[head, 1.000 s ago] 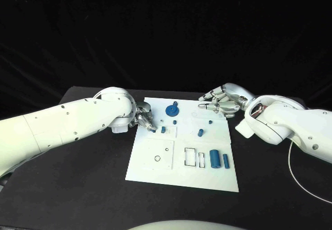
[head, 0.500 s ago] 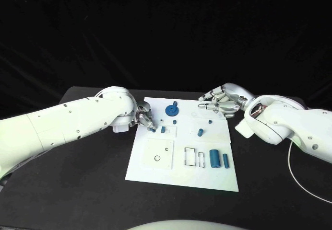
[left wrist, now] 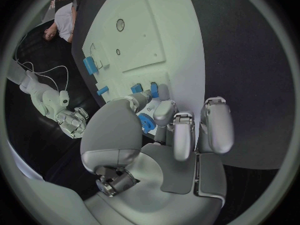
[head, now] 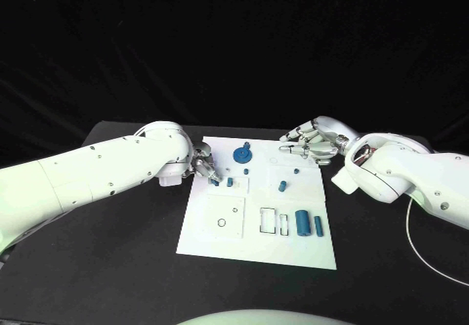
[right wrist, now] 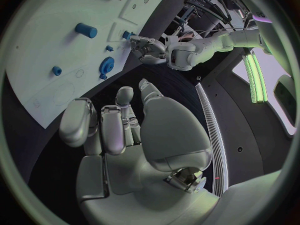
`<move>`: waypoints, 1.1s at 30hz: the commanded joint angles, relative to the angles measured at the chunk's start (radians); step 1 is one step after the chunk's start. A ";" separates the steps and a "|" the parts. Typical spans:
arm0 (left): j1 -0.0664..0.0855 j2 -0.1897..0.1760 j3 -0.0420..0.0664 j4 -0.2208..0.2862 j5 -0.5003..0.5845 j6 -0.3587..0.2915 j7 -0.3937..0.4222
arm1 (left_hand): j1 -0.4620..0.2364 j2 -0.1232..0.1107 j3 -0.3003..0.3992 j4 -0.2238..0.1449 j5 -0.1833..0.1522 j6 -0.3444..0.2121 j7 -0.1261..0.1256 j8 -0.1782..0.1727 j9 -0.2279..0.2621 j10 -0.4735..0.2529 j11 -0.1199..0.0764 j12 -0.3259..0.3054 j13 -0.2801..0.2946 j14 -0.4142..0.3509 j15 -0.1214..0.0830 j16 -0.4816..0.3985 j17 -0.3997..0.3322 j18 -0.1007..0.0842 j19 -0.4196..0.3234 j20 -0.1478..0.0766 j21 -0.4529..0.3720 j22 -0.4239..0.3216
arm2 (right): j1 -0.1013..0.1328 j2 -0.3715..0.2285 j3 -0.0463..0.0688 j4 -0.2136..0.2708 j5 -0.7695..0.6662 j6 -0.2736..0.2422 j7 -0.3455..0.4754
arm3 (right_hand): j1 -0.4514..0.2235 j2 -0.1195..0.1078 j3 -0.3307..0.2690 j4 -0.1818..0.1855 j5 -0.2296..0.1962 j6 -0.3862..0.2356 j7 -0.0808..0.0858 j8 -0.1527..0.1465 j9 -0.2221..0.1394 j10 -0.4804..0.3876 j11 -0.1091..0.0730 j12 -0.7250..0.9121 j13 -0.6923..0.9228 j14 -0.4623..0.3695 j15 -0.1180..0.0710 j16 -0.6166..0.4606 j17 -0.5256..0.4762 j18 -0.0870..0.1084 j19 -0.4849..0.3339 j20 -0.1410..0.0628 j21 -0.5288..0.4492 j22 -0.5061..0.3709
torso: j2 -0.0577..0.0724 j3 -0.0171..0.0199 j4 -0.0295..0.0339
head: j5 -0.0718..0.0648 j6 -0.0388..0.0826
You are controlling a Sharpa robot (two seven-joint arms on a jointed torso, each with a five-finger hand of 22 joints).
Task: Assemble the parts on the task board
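The white task board (head: 220, 237) lies in the middle of the black table. My left hand (head: 202, 166) hovers at the board's left edge and pinches a small blue part (left wrist: 145, 122) between thumb and a finger, close to a blue peg (head: 230, 181) standing in the board. My right hand (head: 313, 145) hangs over the board's far right corner, fingers loosely bent and apart, with nothing in them. A blue gear (head: 242, 158) sits near the far edge. Another blue peg (head: 281, 186) stands mid-board, and two blue cylinders (head: 304, 222) lie at the right.
Black rectangular outlines (head: 268, 221) and small round holes (head: 221, 223) mark the board's near half. Bare black table lies on both sides of the board. A thin white cable (head: 422, 250) trails over the table at the right. The right wrist view shows the gear (right wrist: 107, 65) and my left hand (right wrist: 147, 47).
My left hand has edged slightly further over the board toward the standing peg, still pinching its part. The right hand has stayed in place.
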 commanded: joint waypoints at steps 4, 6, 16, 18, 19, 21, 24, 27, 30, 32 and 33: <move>-0.010 0.004 -0.007 0.000 0.003 0.019 -0.012 | -0.016 -0.003 -0.016 0.002 -0.003 0.014 -0.002 -0.010 -0.004 0.008 -0.002 0.006 0.006 0.105 -0.009 0.005 0.263 -0.010 0.030 -0.008 0.008 0.118 | -0.001 0.001 0.000 0.001 0.000 0.010 0.013 | 0.005 0.006 -0.005 0.002 0.005 0.004 0.003 0.007 0.000 -0.003 -0.001 0.002 0.000 0.037 0.002 -0.004 0.000 0.010 -0.005 -0.001 -0.004 0.001 | 0.000 -0.0009 0.0005 | 0.000 -0.001; -0.010 0.004 -0.007 0.001 0.003 0.012 -0.010 | -0.023 -0.004 -0.026 0.004 -0.004 0.017 -0.002 -0.013 -0.006 0.010 -0.002 0.006 0.007 0.105 -0.009 0.005 0.263 -0.011 0.031 -0.009 0.009 0.119 | -0.001 0.001 0.000 0.002 0.001 0.008 0.015 | 0.005 0.006 -0.005 0.002 0.005 0.004 0.003 0.007 0.000 -0.003 -0.001 0.002 0.000 0.037 0.002 -0.004 0.000 0.010 -0.005 -0.001 -0.004 0.001 | 0.000 -0.0008 0.0006 | 0.001 -0.001; -0.010 0.003 -0.007 0.005 0.003 -0.007 -0.015 | -0.102 -0.023 -0.202 0.074 -0.007 0.042 -0.002 -0.032 -0.019 0.015 -0.002 0.002 0.014 0.105 -0.010 0.005 0.263 -0.012 0.033 -0.010 0.012 0.126 | -0.001 -0.002 0.000 0.005 0.003 -0.007 0.024 | 0.010 0.009 -0.007 0.004 0.019 0.004 0.003 0.009 0.000 -0.002 -0.001 0.003 -0.003 0.038 0.001 -0.005 0.000 0.010 -0.004 -0.002 -0.005 -0.001 | 0.001 -0.0008 0.0003 | -0.002 -0.003; -0.010 0.004 -0.007 0.006 0.003 -0.011 -0.017 | -0.104 -0.018 -0.237 0.087 -0.008 0.044 -0.004 -0.035 -0.019 0.016 -0.003 0.002 0.015 0.105 -0.011 0.005 0.263 -0.012 0.033 -0.011 0.011 0.127 | -0.001 -0.003 0.000 0.005 0.003 -0.010 0.025 | 0.012 0.010 -0.008 0.005 0.025 0.004 0.003 0.009 0.000 -0.002 -0.002 0.003 -0.004 0.038 0.001 -0.005 0.000 0.010 -0.003 -0.002 -0.006 -0.001 | 0.001 -0.0008 0.0011 | -0.002 -0.005; -0.010 0.004 -0.007 0.006 0.003 -0.012 -0.018 | -0.103 -0.016 -0.247 0.091 -0.007 0.044 -0.004 -0.035 -0.020 0.016 -0.003 0.001 0.016 0.105 -0.011 0.005 0.263 -0.012 0.033 -0.011 0.011 0.127 | -0.001 -0.003 0.000 0.006 0.003 -0.011 0.025 | 0.012 0.010 -0.008 0.005 0.028 0.004 0.003 0.009 0.000 -0.002 -0.002 0.003 -0.004 0.038 0.001 -0.005 0.000 0.010 -0.003 -0.002 -0.006 -0.001 | 0.001 -0.0008 0.0016 | -0.002 -0.005; -0.010 0.005 -0.007 0.007 0.003 -0.014 -0.019 | -0.093 -0.007 -0.274 0.098 -0.007 0.045 -0.005 -0.037 -0.020 0.016 -0.004 0.000 0.017 0.105 -0.012 0.005 0.263 -0.012 0.033 -0.012 0.009 0.127 | -0.001 -0.003 0.000 0.006 0.003 -0.011 0.026 | 0.013 0.010 -0.009 0.006 0.031 0.004 0.003 0.009 0.000 -0.002 -0.002 0.002 -0.006 0.038 0.001 -0.006 0.000 0.010 -0.003 -0.002 -0.006 -0.002 | 0.001 -0.0007 0.0019 | -0.002 -0.005; -0.010 0.005 -0.007 0.007 0.003 -0.015 -0.020 | -0.093 -0.007 -0.274 0.098 -0.007 0.045 -0.005 -0.037 -0.020 0.016 -0.004 0.000 0.017 0.105 -0.012 0.005 0.263 -0.012 0.033 -0.012 0.009 0.127 | -0.001 -0.003 0.000 0.006 0.003 -0.012 0.026 | 0.013 0.010 -0.009 0.006 0.032 0.004 0.003 0.009 0.000 -0.002 -0.002 0.002 -0.006 0.038 0.001 -0.006 0.000 0.010 -0.003 -0.003 -0.006 -0.002 | 0.000 -0.0010 0.0015 | -0.002 -0.007; -0.010 0.005 -0.007 0.007 0.003 -0.016 -0.022 | -0.082 0.003 -0.298 0.104 -0.005 0.046 -0.005 -0.039 -0.020 0.017 -0.004 0.001 0.021 0.105 -0.012 0.005 0.263 -0.012 0.033 -0.013 0.010 0.129 | -0.001 -0.003 0.000 0.006 0.003 -0.012 0.026 | 0.013 0.010 -0.009 0.006 0.032 0.004 0.003 0.009 0.000 -0.002 -0.002 0.002 -0.006 0.038 0.001 -0.006 0.000 0.010 -0.003 -0.003 -0.006 -0.002 | 0.000 -0.0013 0.0012 | -0.002 -0.008; -0.010 0.006 -0.007 0.007 0.003 -0.017 -0.022 | -0.082 0.003 -0.298 0.104 -0.005 0.046 -0.005 -0.039 -0.020 0.017 -0.004 0.001 0.021 0.105 -0.012 0.005 0.263 -0.012 0.033 -0.013 0.010 0.129 | -0.001 -0.003 0.000 0.006 0.003 -0.012 0.026 | 0.014 0.010 -0.010 0.006 0.034 0.004 0.002 0.010 0.000 -0.002 -0.002 0.003 -0.005 0.039 0.001 -0.006 0.000 0.010 -0.003 -0.003 -0.007 -0.002 | 0.000 -0.0010 0.0013 | -0.001 -0.009; -0.010 0.007 -0.007 0.008 0.003 -0.018 -0.022 | -0.077 0.006 -0.306 0.105 -0.005 0.047 -0.005 -0.040 -0.020 0.019 -0.005 0.002 0.024 0.105 -0.013 0.005 0.263 -0.012 0.034 -0.013 0.012 0.131 | -0.001 -0.003 0.000 0.006 0.003 -0.012 0.026 | 0.014 0.010 -0.010 0.006 0.034 0.004 0.002 0.010 0.000 -0.002 -0.002 0.003 -0.005 0.039 0.001 -0.006 0.000 0.010 -0.003 -0.003 -0.007 -0.002 | -0.001 -0.0009 0.0015 | -0.002 -0.009; -0.010 0.007 -0.007 0.008 0.003 -0.018 -0.023 | -0.077 0.006 -0.306 0.105 -0.005 0.047 -0.005 -0.040 -0.020 0.019 -0.005 0.002 0.024 0.105 -0.013 0.005 0.263 -0.012 0.034 -0.013 0.012 0.131 | -0.001 -0.003 0.000 0.006 0.003 -0.012 0.026 | 0.014 0.010 -0.010 0.006 0.034 0.004 0.002 0.010 0.000 -0.002 -0.002 0.003 -0.005 0.039 0.001 -0.006 0.000 0.010 -0.003 -0.003 -0.007 -0.002 | -0.001 -0.0009 0.0015 | -0.002 -0.009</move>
